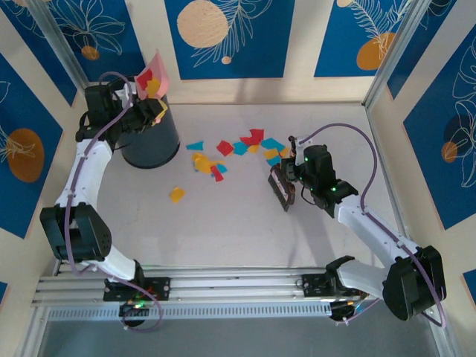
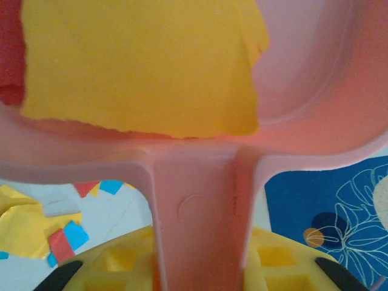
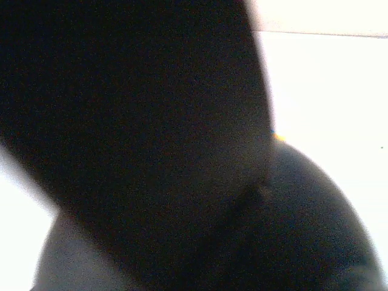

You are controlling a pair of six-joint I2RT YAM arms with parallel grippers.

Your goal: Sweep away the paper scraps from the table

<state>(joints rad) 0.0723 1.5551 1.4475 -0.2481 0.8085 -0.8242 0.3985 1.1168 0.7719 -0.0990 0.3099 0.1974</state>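
Aluminium rails [image 1: 238, 286] are seen edging the pale table [image 1: 223, 238], enclosed by blue-and-cream patterned walls [image 1: 223, 37]. Over a dark bin [image 1: 151, 141] a pink dustpan [image 1: 154, 76] is clamped by the left gripper [image 1: 155, 110]; a dark brush [image 1: 281, 187] is gripped by the right gripper [image 1: 296, 182], blurred at its wrist. Paper scraps [image 1: 225, 148] are scattered mid-table.

Near half of bench [image 1: 223, 230] open; bin [image 1: 150, 141] blocks rear left, brush [image 1: 281, 187] stands right of centre, walls [image 1: 223, 37] close three sides
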